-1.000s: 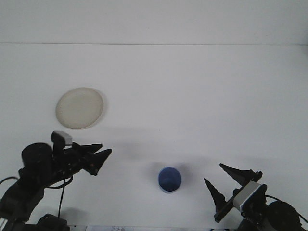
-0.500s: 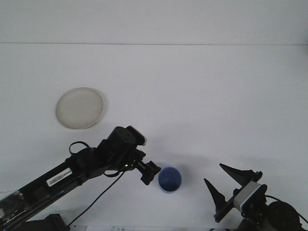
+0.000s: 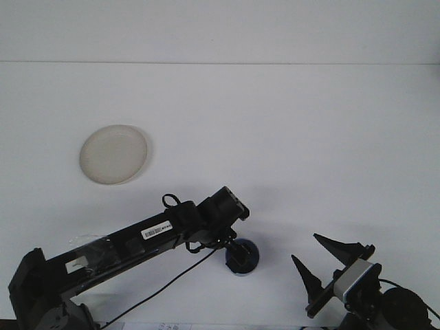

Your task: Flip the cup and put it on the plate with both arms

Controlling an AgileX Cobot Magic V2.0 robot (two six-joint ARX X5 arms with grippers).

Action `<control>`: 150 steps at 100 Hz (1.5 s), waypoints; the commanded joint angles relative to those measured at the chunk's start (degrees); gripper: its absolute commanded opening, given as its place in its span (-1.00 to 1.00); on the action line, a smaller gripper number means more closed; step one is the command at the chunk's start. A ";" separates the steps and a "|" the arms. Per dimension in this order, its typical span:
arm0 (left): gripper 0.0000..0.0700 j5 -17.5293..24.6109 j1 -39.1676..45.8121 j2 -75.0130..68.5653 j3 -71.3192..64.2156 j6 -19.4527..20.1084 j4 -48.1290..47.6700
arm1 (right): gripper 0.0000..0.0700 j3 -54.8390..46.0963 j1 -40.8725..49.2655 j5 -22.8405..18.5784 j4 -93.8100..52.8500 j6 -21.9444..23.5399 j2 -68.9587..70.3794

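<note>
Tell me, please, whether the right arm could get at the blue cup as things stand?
Probably not cleanly: the left gripper sits right over the blue cup, covering most of it. The open right gripper faces it across bare table, so only the cup's right side is free.

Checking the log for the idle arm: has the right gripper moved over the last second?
No. The right gripper sits in the same spot near the table's front right edge, equally far from the blue cup, fingers spread open.
</note>
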 commanded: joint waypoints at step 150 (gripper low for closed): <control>-0.98 -12.39 59.17 -0.09 12.59 10.36 -5.07 | 0.30 0.00 0.52 -0.04 0.52 -0.44 0.02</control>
